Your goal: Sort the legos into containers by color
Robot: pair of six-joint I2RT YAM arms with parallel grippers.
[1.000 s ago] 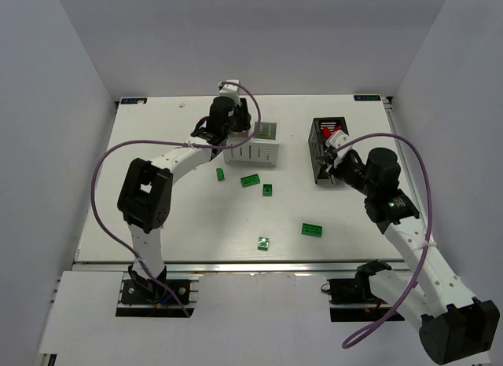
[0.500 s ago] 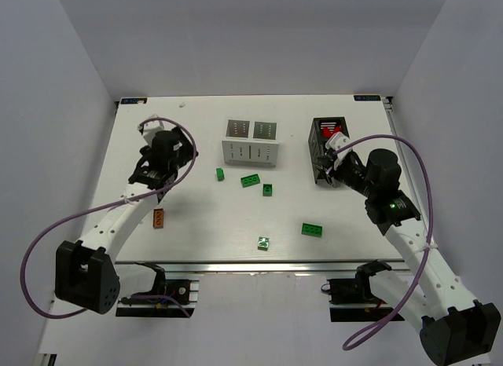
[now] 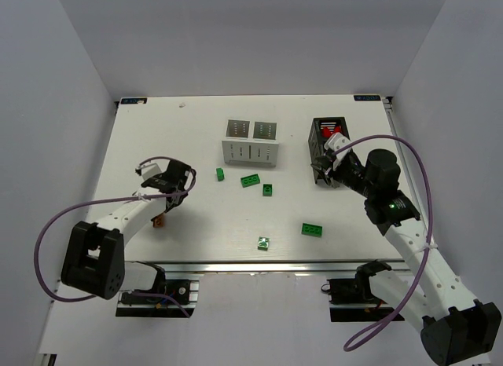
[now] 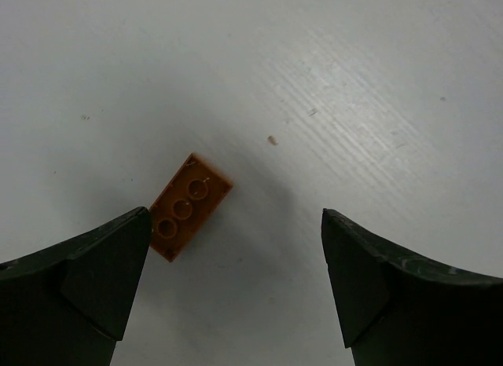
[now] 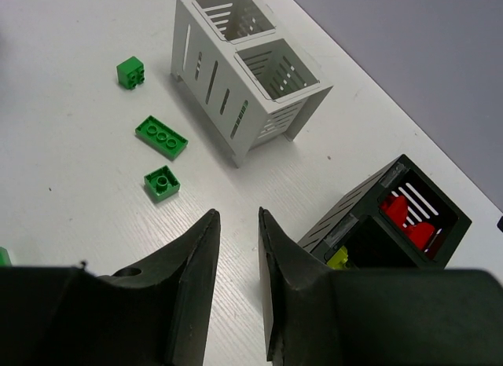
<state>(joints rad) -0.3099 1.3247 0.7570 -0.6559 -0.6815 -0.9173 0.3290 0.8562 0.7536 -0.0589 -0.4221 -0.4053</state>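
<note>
Left gripper [image 4: 236,218] wide apart over orange brick [image 4: 189,206], worktop [image 4: 354,83] room around; right gripper [image 5: 238,214] slightly apart, half-hiding black box [image 5: 354,213].

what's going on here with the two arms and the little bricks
A colour sort is under way. The left gripper hangs wide open over an orange rectangular brick lying on the white table. The right gripper, slightly open and empty, is by the tall black slotted box holding red bricks. Several green bricks lie loose.
</note>
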